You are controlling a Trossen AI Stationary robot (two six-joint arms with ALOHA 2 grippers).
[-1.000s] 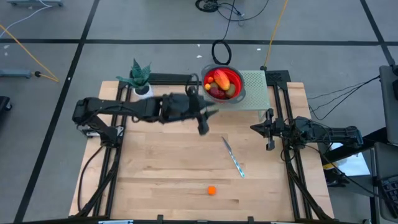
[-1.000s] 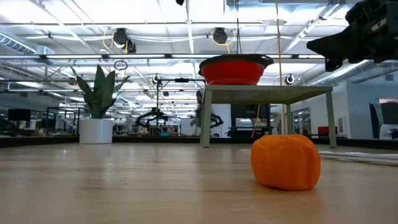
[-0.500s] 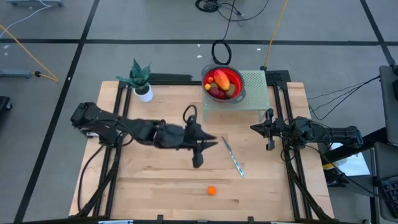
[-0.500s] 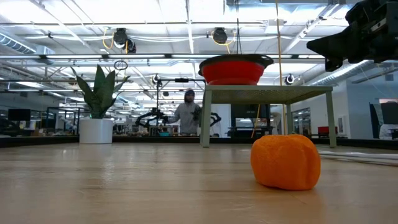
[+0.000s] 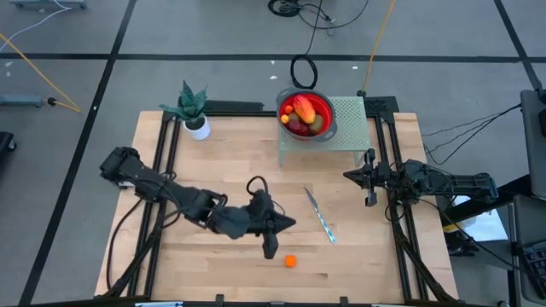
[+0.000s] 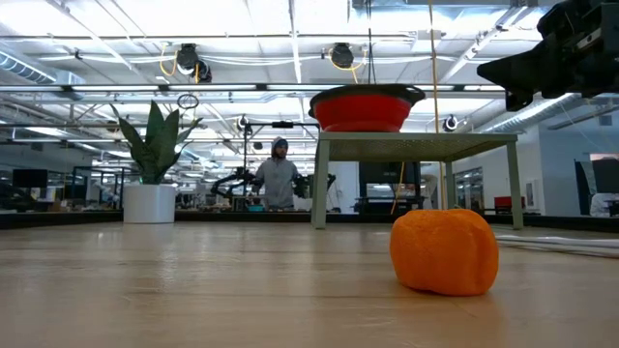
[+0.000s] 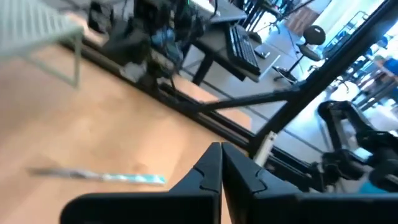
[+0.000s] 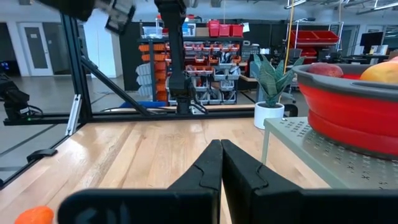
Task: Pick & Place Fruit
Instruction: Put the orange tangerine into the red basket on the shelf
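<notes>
Item: one small orange fruit (image 5: 290,261), round, no long axis to speak of, loose on the worktop (image 5: 213,273) in the lower centre of the high view, alone there. Remaining fruit: heaped in the red bowl (image 5: 322,109) on the grey perforated stand (image 5: 351,128), upper centre-right. Left gripper (image 5: 270,249): jaws pressed together, holding nothing, tip high over the table in the lower centre; the orange fruit lies just beside it, toward the lower right, apart from it. Right gripper (image 5: 368,199): jaws likewise closed and empty, parked at the right edge, well apart from the fruit. Knife (image 5: 319,215): between the two arms, centre right. Judgement: left arm is much the nearer; its jaws must part before descending.
</notes>
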